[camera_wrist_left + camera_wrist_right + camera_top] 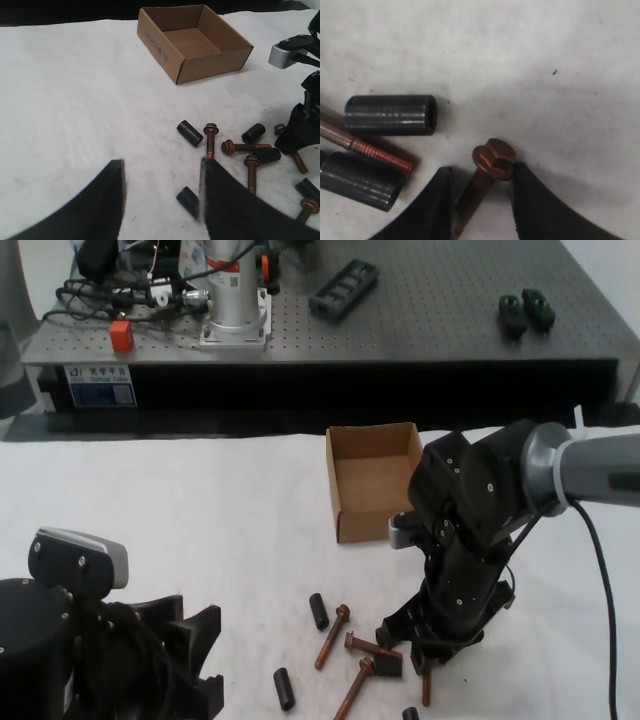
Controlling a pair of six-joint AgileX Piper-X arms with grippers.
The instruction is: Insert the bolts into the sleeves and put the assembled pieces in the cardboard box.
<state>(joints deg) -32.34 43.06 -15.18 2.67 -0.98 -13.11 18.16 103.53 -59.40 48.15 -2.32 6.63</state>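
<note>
Right gripper [481, 172], fingers spread, straddles copper bolt [495, 158] lying flat: head just past fingertips, shank running back between them. Sleeve [390, 115] lies just beside, crosswise to bolt. Left gripper [160, 165], spread too, hangs farther off.

The cardboard box [372, 480] sits on the table [150, 500], toward the back and right of centre. Before it lie scattered bolts [331, 638] and sleeves [318, 611]. One bolt [492, 157] lies between the right gripper's [482, 172] spread fingers [540, 205], its head seemingly touching one. The left gripper [161, 165] is at the near left, with a sleeve [189, 201] just beside it.
</note>
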